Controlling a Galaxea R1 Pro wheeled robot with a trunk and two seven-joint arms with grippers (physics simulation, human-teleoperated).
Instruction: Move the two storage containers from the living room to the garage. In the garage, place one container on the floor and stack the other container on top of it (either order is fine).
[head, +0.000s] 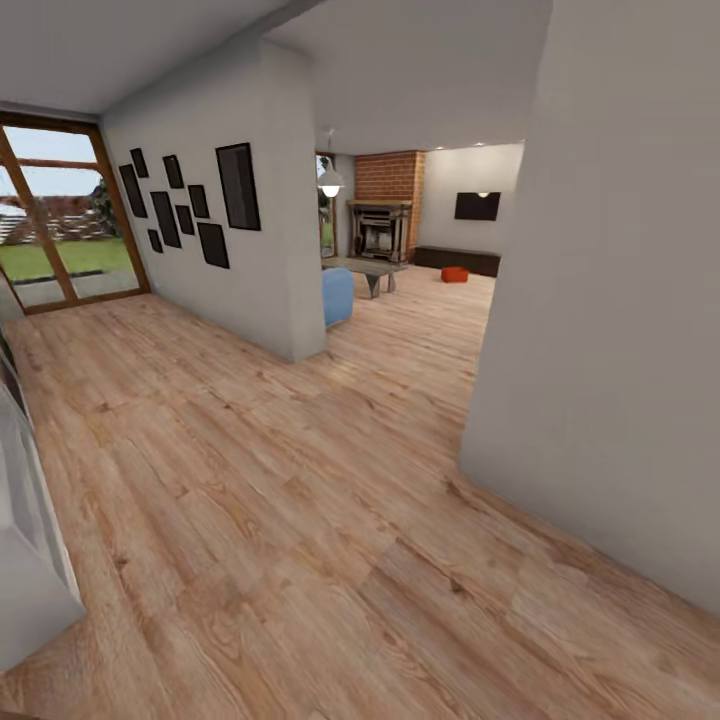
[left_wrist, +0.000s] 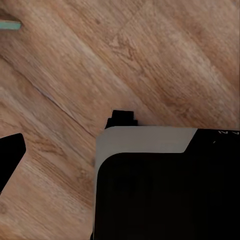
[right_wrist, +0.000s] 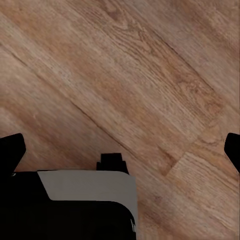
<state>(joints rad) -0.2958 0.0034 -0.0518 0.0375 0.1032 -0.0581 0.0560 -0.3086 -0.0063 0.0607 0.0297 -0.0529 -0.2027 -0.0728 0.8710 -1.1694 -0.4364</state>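
Observation:
One red-orange storage container (head: 455, 274) sits far ahead on the living room's wood planks, in front of the long dark cabinet (head: 457, 260); it is too small to make out its shape. The garage is out of view. In the right wrist view my right gripper (right_wrist: 120, 150) is open, its black fingertips (right_wrist: 11, 150) wide apart over bare planks and holding nothing. In the left wrist view my left gripper (left_wrist: 120, 150) also hangs over the planks, with one fingertip (left_wrist: 11, 152) at the picture's edge and the other lost against my black and grey base (left_wrist: 165, 185).
I stand in a wood-floored hallway. A white wall (head: 620, 350) closes the right side and a wall with dark picture frames (head: 230, 240) the left, with the opening between them. Beyond are a blue seat (head: 337, 296), grey low table (head: 372, 270), brick fireplace (head: 385, 215) and TV (head: 477, 206). White furniture (head: 30, 540) stands close at left.

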